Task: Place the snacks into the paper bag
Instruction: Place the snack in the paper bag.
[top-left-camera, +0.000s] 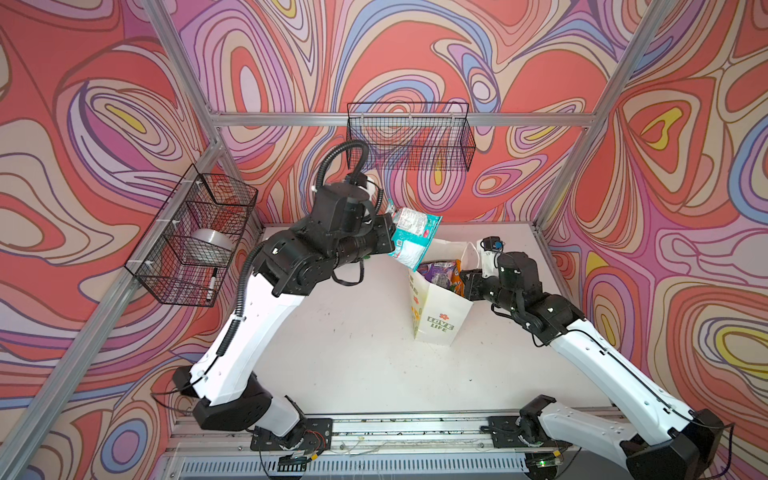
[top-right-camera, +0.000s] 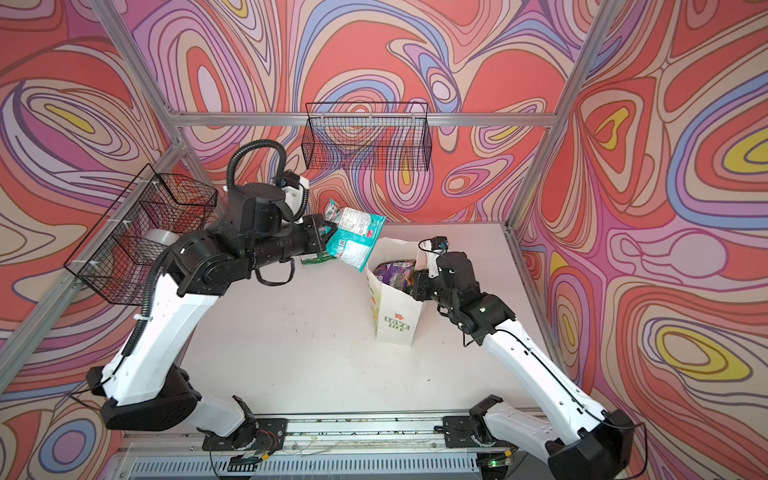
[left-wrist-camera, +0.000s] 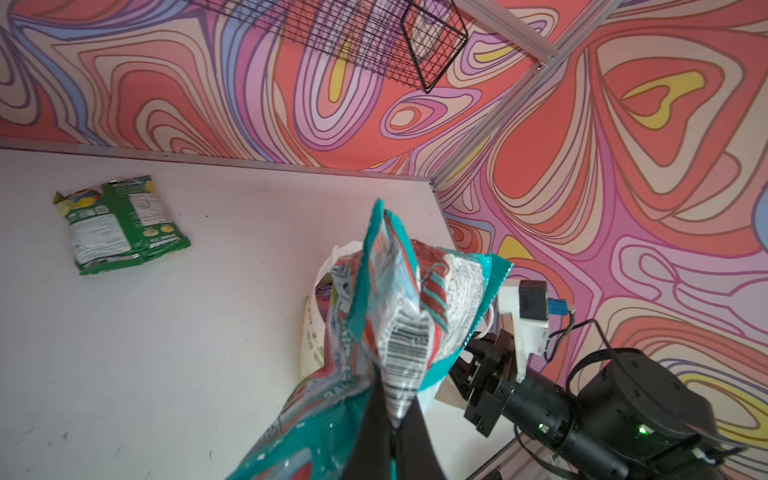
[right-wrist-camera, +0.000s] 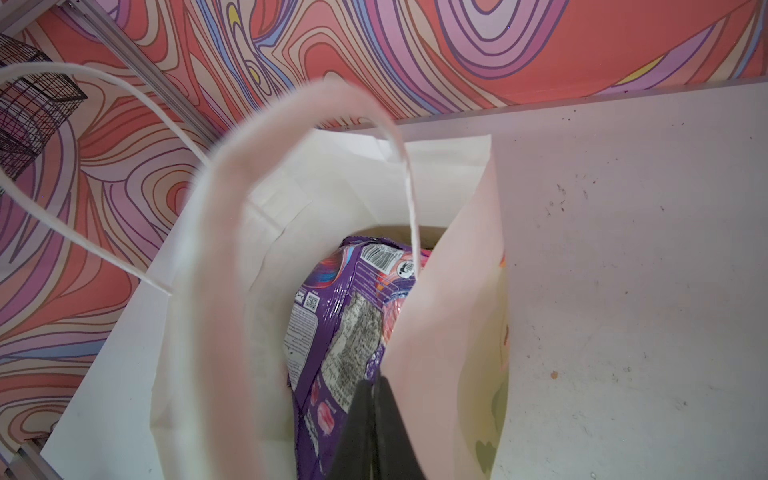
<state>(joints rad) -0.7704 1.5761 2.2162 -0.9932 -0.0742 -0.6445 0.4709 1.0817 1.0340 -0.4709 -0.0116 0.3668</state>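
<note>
My left gripper (top-left-camera: 390, 237) (left-wrist-camera: 395, 399) is shut on a teal snack pouch (top-left-camera: 415, 239) (top-right-camera: 353, 239) (left-wrist-camera: 407, 316). It holds the pouch in the air, just above and left of the bag's mouth. The white paper bag (top-left-camera: 440, 316) (top-right-camera: 395, 316) (right-wrist-camera: 440, 332) stands upright on the table, with a purple pouch (top-left-camera: 436, 272) (right-wrist-camera: 332, 332) and an orange one (top-left-camera: 457, 272) inside. My right gripper (top-left-camera: 467, 282) (right-wrist-camera: 376, 386) is shut on the bag's right rim. A green pouch (left-wrist-camera: 120, 224) (top-right-camera: 316, 259) lies flat on the table behind my left arm.
A black wire basket (top-left-camera: 409, 137) hangs on the back wall. Another wire basket (top-left-camera: 195, 237) on the left wall holds a metal bowl and a marker. Aluminium frame posts stand at the table's back corners, and the arms' mounting rail (top-left-camera: 415, 428) runs along the front.
</note>
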